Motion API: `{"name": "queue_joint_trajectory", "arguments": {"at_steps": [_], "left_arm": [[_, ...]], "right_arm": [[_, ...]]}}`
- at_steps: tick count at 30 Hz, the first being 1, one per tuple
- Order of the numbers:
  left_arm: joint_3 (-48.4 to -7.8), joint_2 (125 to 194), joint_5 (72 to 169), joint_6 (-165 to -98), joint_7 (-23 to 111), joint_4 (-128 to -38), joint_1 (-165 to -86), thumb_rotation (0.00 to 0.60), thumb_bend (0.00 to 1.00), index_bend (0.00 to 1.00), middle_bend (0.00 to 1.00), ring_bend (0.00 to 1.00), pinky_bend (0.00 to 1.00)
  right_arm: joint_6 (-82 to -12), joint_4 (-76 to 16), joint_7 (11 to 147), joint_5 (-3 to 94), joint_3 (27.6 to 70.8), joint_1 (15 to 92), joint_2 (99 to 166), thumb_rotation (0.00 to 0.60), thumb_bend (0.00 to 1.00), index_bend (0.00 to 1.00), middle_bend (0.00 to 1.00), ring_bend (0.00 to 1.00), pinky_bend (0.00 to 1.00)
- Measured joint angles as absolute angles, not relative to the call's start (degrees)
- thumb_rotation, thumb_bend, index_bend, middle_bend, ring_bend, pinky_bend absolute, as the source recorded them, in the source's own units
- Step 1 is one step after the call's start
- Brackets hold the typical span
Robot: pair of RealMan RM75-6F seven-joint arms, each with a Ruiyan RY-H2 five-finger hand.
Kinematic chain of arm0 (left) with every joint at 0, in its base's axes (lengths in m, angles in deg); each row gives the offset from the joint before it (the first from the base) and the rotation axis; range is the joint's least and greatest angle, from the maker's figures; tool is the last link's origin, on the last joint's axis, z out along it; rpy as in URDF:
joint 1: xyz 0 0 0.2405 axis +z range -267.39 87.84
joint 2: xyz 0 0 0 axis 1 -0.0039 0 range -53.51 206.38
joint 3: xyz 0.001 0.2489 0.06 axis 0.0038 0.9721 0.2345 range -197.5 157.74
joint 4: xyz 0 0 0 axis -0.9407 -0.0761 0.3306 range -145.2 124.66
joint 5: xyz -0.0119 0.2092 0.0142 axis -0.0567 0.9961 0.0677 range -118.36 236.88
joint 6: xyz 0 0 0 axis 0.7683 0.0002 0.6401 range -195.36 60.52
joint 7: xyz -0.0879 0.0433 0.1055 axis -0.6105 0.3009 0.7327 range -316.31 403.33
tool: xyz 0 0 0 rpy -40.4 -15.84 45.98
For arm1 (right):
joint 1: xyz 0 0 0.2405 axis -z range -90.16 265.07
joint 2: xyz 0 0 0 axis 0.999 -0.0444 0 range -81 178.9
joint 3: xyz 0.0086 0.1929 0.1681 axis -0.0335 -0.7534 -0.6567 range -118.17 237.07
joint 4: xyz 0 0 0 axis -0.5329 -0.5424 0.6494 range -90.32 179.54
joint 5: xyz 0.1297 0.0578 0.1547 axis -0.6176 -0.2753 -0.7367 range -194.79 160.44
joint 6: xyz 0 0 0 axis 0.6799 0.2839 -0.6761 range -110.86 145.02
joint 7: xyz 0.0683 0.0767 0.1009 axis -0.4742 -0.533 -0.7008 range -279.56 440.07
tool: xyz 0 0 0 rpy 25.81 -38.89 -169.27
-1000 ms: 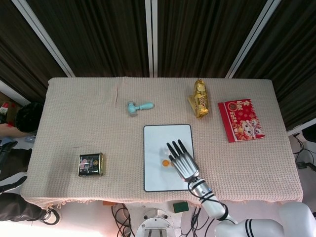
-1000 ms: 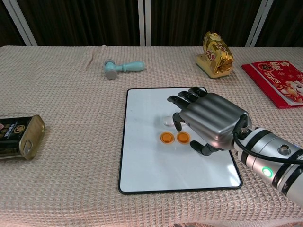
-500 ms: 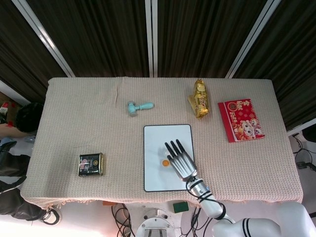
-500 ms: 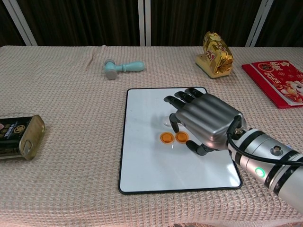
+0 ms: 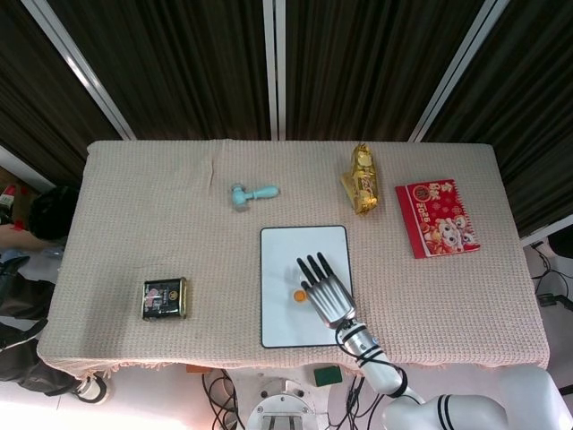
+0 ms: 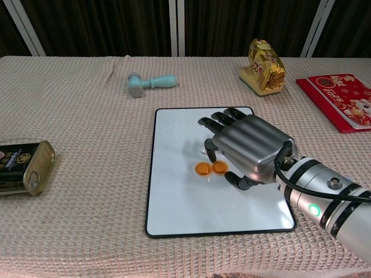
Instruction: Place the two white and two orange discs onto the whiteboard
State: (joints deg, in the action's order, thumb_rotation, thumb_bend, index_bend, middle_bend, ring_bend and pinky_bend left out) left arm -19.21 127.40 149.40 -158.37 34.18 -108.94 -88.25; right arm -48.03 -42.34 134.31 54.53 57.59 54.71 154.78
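Observation:
The whiteboard (image 6: pixel 174 197) (image 5: pixel 279 260) lies flat at the middle front of the table. Two orange discs (image 6: pixel 203 169) (image 6: pixel 219 168) sit side by side on it, touching or nearly so. The head view shows only one orange disc (image 5: pixel 300 294), beside the hand. My right hand (image 6: pixel 246 147) (image 5: pixel 324 291) hovers palm down over the board's right half with its fingers bent down and apart, just right of the orange discs. I see nothing held in it. No white disc is visible; the hand covers that part of the board. My left hand shows at the left edge of the head view.
A teal toy hammer (image 6: pixel 151 84) lies behind the board to the left. A gold snack bag (image 6: pixel 265 66) and a red printed packet (image 6: pixel 339 101) sit at the back right. A dark tin (image 6: pixel 20 168) lies on its side at the far left.
My right hand has slid a little to the left over the board, now covering the pale spot seen by its fingertips. The right orange disc has shifted slightly toward the left one.

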Motion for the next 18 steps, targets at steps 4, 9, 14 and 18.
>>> {"name": "queue_joint_trajectory", "arguments": {"at_steps": [4, 9, 14, 18], "left_arm": [[-19.19, 127.37, 149.45, -158.34, 34.24, -108.99, -88.26, 0.600, 0.10, 0.12, 0.14, 0.00, 0.12], [-19.17, 127.39, 149.50, -158.37, 34.27, -108.97, -88.24, 0.600, 0.10, 0.12, 0.14, 0.00, 0.12], [-19.17, 127.40, 149.49, -158.24, 34.34, -109.00, -88.30, 0.600, 0.10, 0.12, 0.14, 0.00, 0.12], [-19.16, 127.43, 149.47, -158.12, 34.60, -109.11, -88.35, 0.600, 0.10, 0.12, 0.14, 0.00, 0.12]], "right_arm": [[-48.08, -42.51, 134.37, 54.63, 57.62, 54.69, 154.80, 0.600, 0.36, 0.44, 0.00, 0.00, 0.00], [-48.31, -43.13, 134.46, 54.77, 57.69, 54.76, 154.50, 0.600, 0.36, 0.42, 0.00, 0.00, 0.00], [-48.58, -44.00, 134.39, 55.07, 57.81, 54.87, 153.87, 0.600, 0.35, 0.25, 0.00, 0.00, 0.00], [-49.29, -45.17, 134.35, 55.63, 57.93, 55.12, 153.01, 0.600, 0.35, 0.15, 0.00, 0.00, 0.00]]}}
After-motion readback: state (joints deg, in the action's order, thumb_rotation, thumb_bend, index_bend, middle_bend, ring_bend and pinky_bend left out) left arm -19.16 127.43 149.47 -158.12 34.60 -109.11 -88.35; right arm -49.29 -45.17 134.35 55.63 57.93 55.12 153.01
